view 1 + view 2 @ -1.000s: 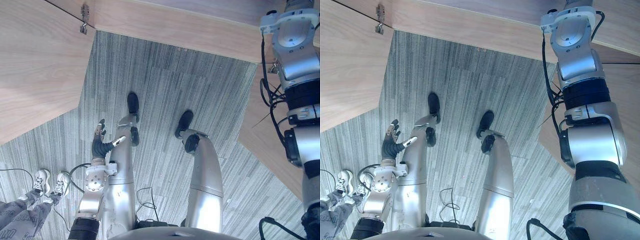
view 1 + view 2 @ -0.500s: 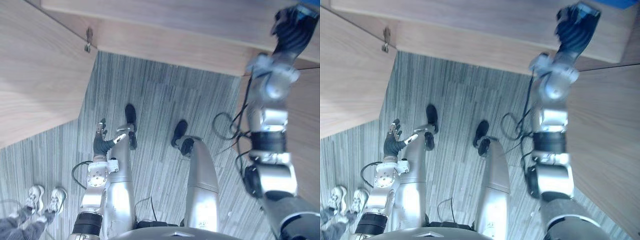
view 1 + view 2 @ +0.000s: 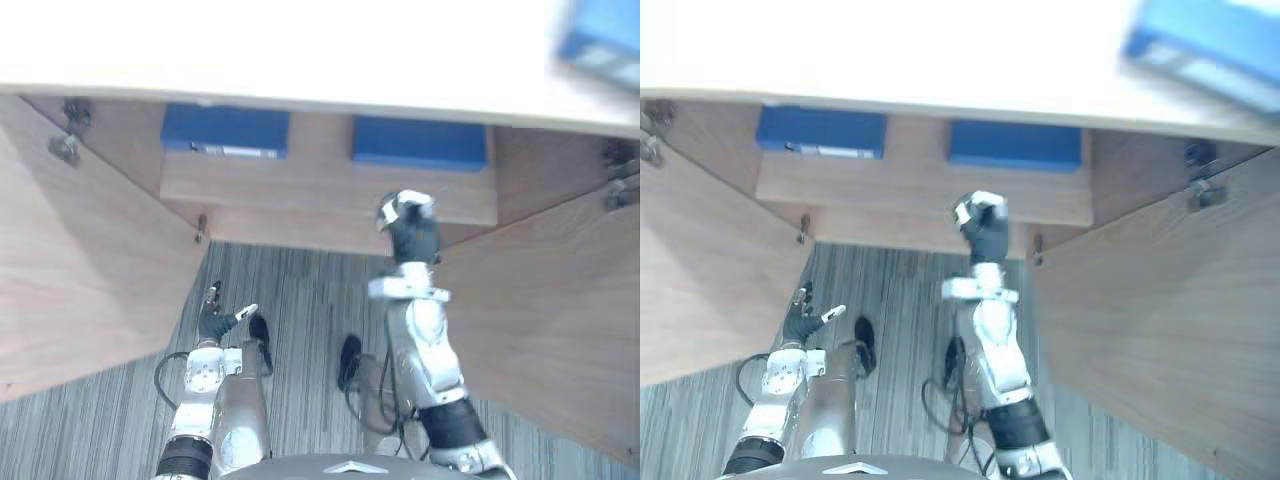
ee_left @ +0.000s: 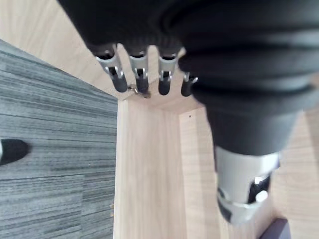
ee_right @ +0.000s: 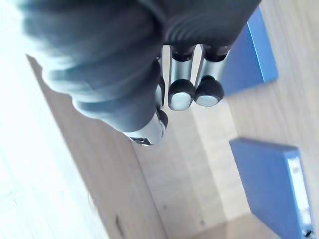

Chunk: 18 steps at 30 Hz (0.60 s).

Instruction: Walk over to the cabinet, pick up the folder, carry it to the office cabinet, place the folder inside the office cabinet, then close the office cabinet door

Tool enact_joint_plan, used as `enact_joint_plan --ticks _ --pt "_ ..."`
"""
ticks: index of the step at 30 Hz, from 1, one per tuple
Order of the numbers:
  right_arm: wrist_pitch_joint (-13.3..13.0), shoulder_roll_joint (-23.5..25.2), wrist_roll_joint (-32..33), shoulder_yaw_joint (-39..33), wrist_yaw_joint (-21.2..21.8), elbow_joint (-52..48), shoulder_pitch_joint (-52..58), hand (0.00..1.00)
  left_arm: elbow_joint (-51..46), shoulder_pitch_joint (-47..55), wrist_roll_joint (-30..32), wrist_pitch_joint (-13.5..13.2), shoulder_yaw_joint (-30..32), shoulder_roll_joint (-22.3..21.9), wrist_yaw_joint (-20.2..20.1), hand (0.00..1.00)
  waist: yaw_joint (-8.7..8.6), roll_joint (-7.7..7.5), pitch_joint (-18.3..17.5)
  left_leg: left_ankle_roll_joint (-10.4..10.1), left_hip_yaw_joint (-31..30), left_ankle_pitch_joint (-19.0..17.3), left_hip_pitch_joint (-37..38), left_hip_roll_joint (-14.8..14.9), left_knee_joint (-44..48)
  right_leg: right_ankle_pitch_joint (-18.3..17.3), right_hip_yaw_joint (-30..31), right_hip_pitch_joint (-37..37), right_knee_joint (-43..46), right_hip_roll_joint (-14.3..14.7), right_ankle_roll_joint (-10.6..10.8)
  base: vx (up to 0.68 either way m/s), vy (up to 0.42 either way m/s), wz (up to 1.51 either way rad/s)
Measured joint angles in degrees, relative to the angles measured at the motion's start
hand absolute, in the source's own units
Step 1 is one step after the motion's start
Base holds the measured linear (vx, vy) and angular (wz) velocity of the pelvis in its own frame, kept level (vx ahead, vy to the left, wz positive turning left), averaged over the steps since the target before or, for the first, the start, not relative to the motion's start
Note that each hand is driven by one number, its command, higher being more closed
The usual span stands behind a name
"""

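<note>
While the right robot hand (image 3: 410, 232) is raised before the open cabinet (image 3: 320, 190), just below the right shelf folder (image 3: 420, 143), the pick-up looks barely begun. It carries nothing, and it is closed. Next it must reach a folder and grip it. The top folder (image 3: 1215, 50) is blurred and cut off. The left robot hand (image 3: 213, 318) hangs relaxed, empty.

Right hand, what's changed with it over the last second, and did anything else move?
The head camera tilted up, bringing the open cabinet and its blue folders into view. The right hand swung in from the right side to just before the shelf; it has taken nothing. The left hand stayed low, open.
</note>
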Motion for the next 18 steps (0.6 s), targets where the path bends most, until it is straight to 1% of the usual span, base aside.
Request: enact_joint_plan --ticks 1,2,3,4,5,6,7,8,10,12,14,16,17,18 --pt "0.26 0.31 -1.12 0.24 1.12 2.29 1.31 1.00 1.31 0.06 0.10 0.33 0.50 0.04 0.01 0.00 -0.16 -0.21 -0.59 -0.02 0.55 -0.03 1.91 0.08 -1.11 0.54 0.44 1.74 -1.50 0.28 0.06 0.14 0.052 -0.32" --pt "1.29 0.44 -3.24 0.29 2.04 6.06 2.93 1.00 3.26 0.11 0.50 0.51 0.76 0.16 0.10 0.00 -0.28 -0.54 -1.09 -0.06 1.41 0.00 4.82 0.14 -2.74 1.33 1.27 4.28 -3.70 0.67 0.34 0.08 0.029 -0.32" --pt "1.64 0.47 -4.27 0.23 2.62 8.21 3.28 1.00 4.42 0.22 0.52 0.54 0.79 0.27 0.12 0.00 -0.31 -0.68 -1.57 -0.14 2.03 0.05 6.15 0.12 -3.62 1.72 1.60 5.27 -4.83 0.77 0.37 0.10 0.038 -0.35" --pt "2.73 0.46 -6.84 0.00 3.39 13.53 4.34 1.00 7.69 0.32 0.57 0.63 0.73 0.52 0.10 0.00 -0.75 -0.94 -3.05 -0.45 2.89 0.52 8.58 -0.23 -6.24 2.82 2.15 7.34 -7.70 1.01 0.56 0.08 0.031 -0.31" --pt "3.73 0.40 -8.86 -0.45 3.99 19.78 5.00 1.00 11.15 0.41 1.01 0.66 0.81 0.82 0.05 0.00 -1.08 -1.25 -4.60 -0.73 3.64 1.54 10.86 -0.79 -9.35 4.18 2.78 9.02 -10.81 1.17 0.75 0.08 0.030 -0.30" --pt "4.06 0.41 -9.71 -0.63 4.05 22.80 5.14 1.00 12.72 0.39 1.39 0.69 0.79 0.95 0.05 0.00 -1.25 -1.38 -5.17 -0.69 3.82 2.22 11.89 -1.20 -11.03 4.88 3.08 9.81 -12.33 1.23 0.77 0.07 0.015 -0.25" --pt "5.32 0.26 -12.31 -0.85 4.11 28.23 5.29 1.00 16.03 0.06 1.91 0.72 0.67 1.33 0.03 0.00 -1.93 -1.46 -6.03 -0.79 4.32 3.83 13.90 -1.92 -14.27 6.53 3.30 11.61 -15.64 1.32 0.96 0.07 0.012 -0.14" --pt "5.87 0.01 -13.40 -0.94 4.14 30.37 5.30 1.00 17.51 -0.27 2.28 0.75 0.72 1.46 0.03 0.00 -2.21 -1.46 -6.08 -0.82 4.59 4.66 14.94 -2.20 -15.96 7.26 3.36 12.48 -17.05 1.34 1.05 0.10 0.023 -0.17" --pt "7.11 -0.54 -17.59 -1.87 5.15 38.07 5.33 1.00 22.46 -0.65 3.73 0.89 0.93 2.51 -0.04 0.00 -2.73 -1.46 -6.16 -0.81 5.66 7.31 19.14 -3.38 -21.91 10.06 4.32 15.90 -22.28 1.71 1.21 0.07 0.026 -0.21" --pt "7.82 -0.65 -20.82 -3.59 5.12 44.84 5.27 1.00 25.12 -0.60 4.43 1.09 1.27 3.04 -0.19 0.00 -2.88 -1.41 -6.24 -0.76 6.04 8.47 22.50 -4.05 -25.00 11.24 4.53 18.96 -25.12 1.99 1.31 0.04 0.022 -0.11" --pt "8.14 -0.78 -21.28 -4.19 5.07 48.04 5.26 1.00 26.06 -0.34 5.04 1.11 1.21 3.31 -0.31 0.00 -2.88 -1.46 -6.82 -0.75 6.12 8.87 23.65 -4.30 -26.14 11.57 4.55 19.99 -25.98 1.97 1.44 0.00 0.000 0.00" --pt "8.94 -0.82 -22.96 -6.80 4.98 53.98 5.19 1.00 28.44 0.04 5.06 1.14 1.08 3.57 -0.68 0.00 -2.86 -1.54 -8.26 -0.63 6.07 9.96 25.42 -5.06 -28.72 12.20 4.57 21.05 -27.50 1.82 1.51 0.00 0.000 0.00" --pt "8.99 -0.76 -22.96 -7.50 4.95 55.20 5.19 1.00 29.09 0.10 5.07 1.14 1.03 3.53 -0.85 0.00 -2.86 -1.50 -8.66 -0.51 6.05 10.30 25.69 -5.28 -29.45 12.30 4.56 21.13 -27.68 1.74 1.59 -0.03 0.038 0.03" --pt "9.38 -0.65 -22.96 -8.57 4.88 56.97 5.17 0.00 29.99 0.15 5.08 1.19 1.01 3.49 -1.03 0.00 -2.90 -1.46 -9.22 -0.52 5.99 10.93 26.10 -5.60 -30.60 12.49 4.58 21.17 -27.98 1.63 1.69 -0.04 0.038 0.00"
